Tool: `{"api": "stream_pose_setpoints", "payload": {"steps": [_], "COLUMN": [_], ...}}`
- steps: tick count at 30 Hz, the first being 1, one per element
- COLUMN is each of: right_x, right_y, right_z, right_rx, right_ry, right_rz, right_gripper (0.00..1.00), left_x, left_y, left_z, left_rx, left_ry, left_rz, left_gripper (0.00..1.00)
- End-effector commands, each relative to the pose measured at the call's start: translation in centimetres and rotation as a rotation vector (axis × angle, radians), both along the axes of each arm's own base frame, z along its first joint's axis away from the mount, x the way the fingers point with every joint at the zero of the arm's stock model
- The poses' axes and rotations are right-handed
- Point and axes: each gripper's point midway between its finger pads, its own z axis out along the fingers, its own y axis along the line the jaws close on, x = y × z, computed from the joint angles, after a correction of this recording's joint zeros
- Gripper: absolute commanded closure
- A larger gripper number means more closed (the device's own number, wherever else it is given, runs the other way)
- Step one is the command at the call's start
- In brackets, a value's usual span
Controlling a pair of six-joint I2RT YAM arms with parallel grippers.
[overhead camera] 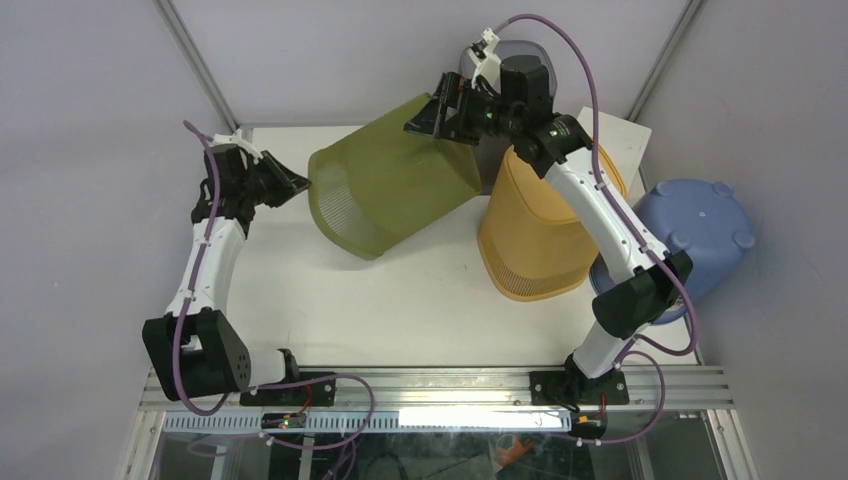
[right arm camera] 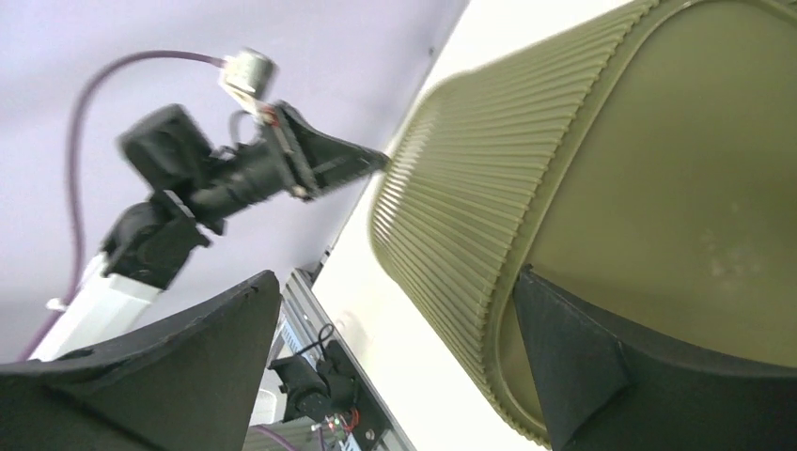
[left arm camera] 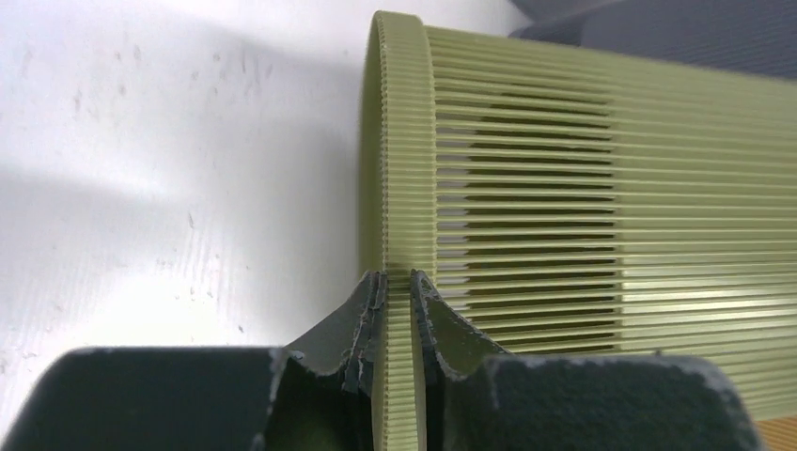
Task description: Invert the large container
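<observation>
Two grippers attend the large green container (overhead camera: 395,190), which lies tilted on its side. The left gripper (left arm camera: 399,282) pinches its rim, and the right gripper (right arm camera: 395,274) gapes wide at its base edge. Best keep the rim pinch firm as a pivot and swing the base over smoothly.

You get bright, even light; in the left wrist view a soft shadow greys the white tabletop (left arm camera: 132,244) mid-left.

The white table (overhead camera: 420,300) bears a tipped olive basket (overhead camera: 390,190) and an orange basket (overhead camera: 535,240).
</observation>
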Motion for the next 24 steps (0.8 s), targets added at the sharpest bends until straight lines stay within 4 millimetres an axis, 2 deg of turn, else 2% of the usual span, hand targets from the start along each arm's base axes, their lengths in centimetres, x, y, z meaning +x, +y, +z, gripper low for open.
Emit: {"api": "stream_pose_setpoints", "payload": {"steps": [1,7,10,14,17,20,22,24], "right_x": [-5.1,-6.0,-6.3,-6.5,-6.3,-6.1,-6.1,-6.2], "right_y": [3.3,5.4,5.8,5.1,3.6,1.4,-0.4,-2.2], "right_z": [8.2,8.1,7.9,8.5,9.7,9.7,8.6,6.6], "right_rx": [0.178,0.173,0.168,0.142,0.091,0.006,-0.063,-0.131], "right_ry": [-0.159,-0.156,-0.152,-0.177,-0.228,-0.272,-0.285,-0.279], "right_rz": [0.193,0.232,0.243,0.22,0.158,0.076,0.021,-0.023], "right_gripper": [0.01,0.01,0.01,0.01,0.01,0.01,0.01,0.01], "left_x": [-1.6,-1.9,-2.0,-2.0,-1.9,-2.1,-2.5,-3.2], "left_y": [-5.2,-6.3,-6.2,-5.8,-5.2,-4.5,-3.8,-3.3], "left_z": [-2.7,-4.7,-4.5,-3.4,-1.9,0.8,3.6,6.5], "left_rx": [-0.051,-0.042,-0.032,-0.011,0.022,0.069,0.105,0.136], "left_ry": [0.078,0.122,0.114,0.09,0.06,0.009,-0.052,-0.119], "left_rz": [-0.169,-0.185,-0.176,-0.162,-0.14,-0.109,-0.082,-0.067], "left_gripper": [0.87,0.84,0.81,0.73,0.66,0.64,0.63,0.59]}}
